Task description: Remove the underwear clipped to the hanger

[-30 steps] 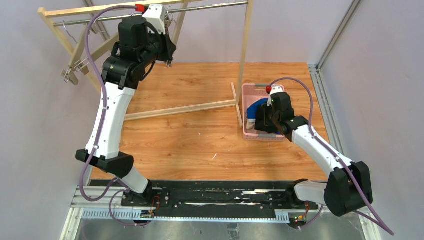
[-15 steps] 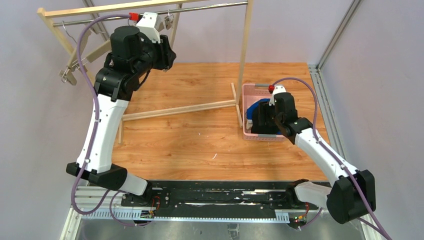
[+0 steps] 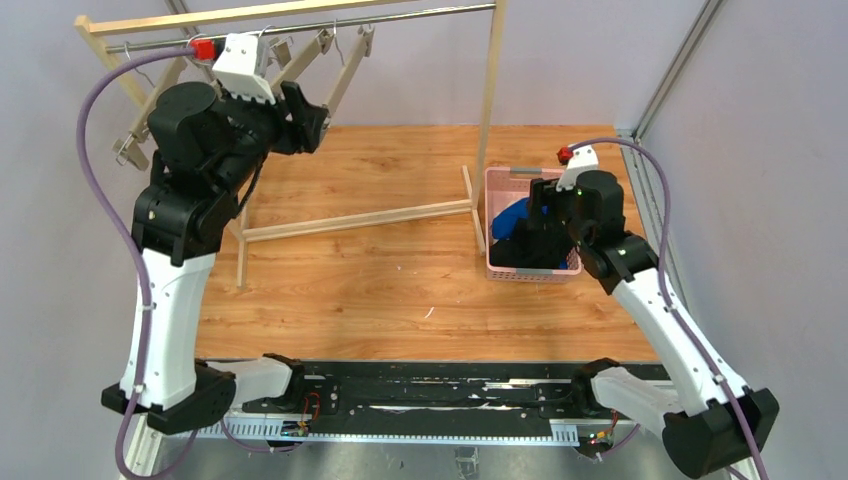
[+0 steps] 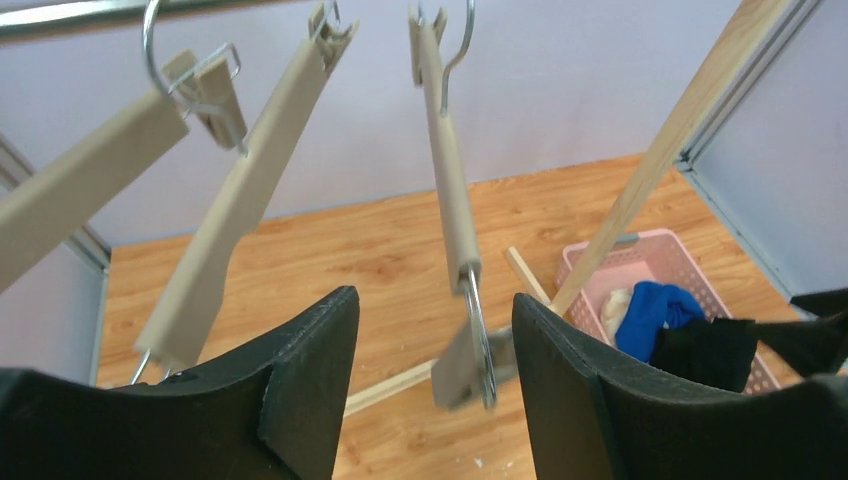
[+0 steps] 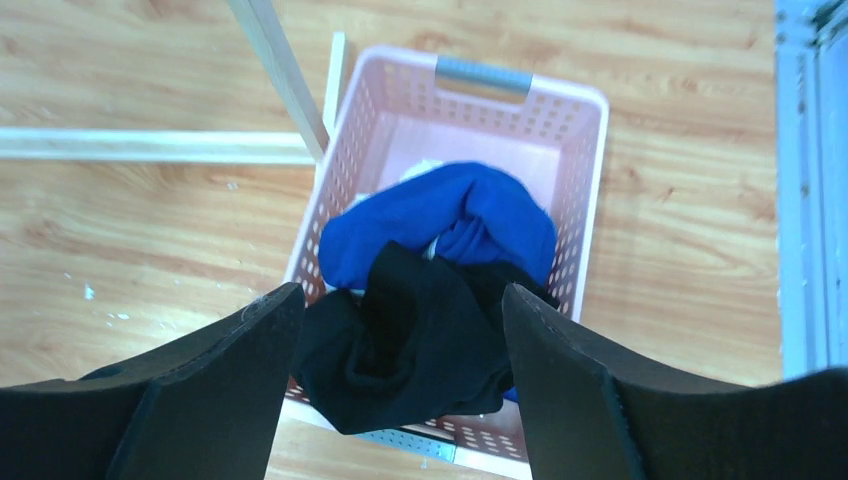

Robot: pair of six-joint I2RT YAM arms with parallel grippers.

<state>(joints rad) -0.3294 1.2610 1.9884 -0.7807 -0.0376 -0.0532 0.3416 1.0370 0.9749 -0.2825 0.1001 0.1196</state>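
Note:
The black underwear (image 5: 420, 340) lies crumpled in the pink basket (image 5: 350, 170), up against its near rim. Behind it is the blue underwear (image 5: 440, 215), and a bit of cream underwear (image 4: 615, 305) shows beside the blue. My right gripper (image 5: 400, 330) hovers open above the black piece, touching nothing. Up at the rail, my left gripper (image 4: 435, 330) is open and empty. A bare wooden hanger (image 4: 445, 170) with a metal clip (image 4: 478, 350) hangs just beyond its fingers. Two more bare hangers (image 4: 235, 210) (image 4: 70, 200) hang to the left.
The metal rail (image 3: 330, 20) sits on a wooden rack whose post (image 3: 490, 90) stands beside the basket (image 3: 497, 180), with a base bar (image 3: 360, 218) crossing the wooden floor. An aluminium frame (image 3: 650, 200) borders the right edge. Purple walls close in behind.
My left gripper opened and swung back left, away from the hanger. My right gripper opened and rose above the basket, leaving the black underwear lying in it.

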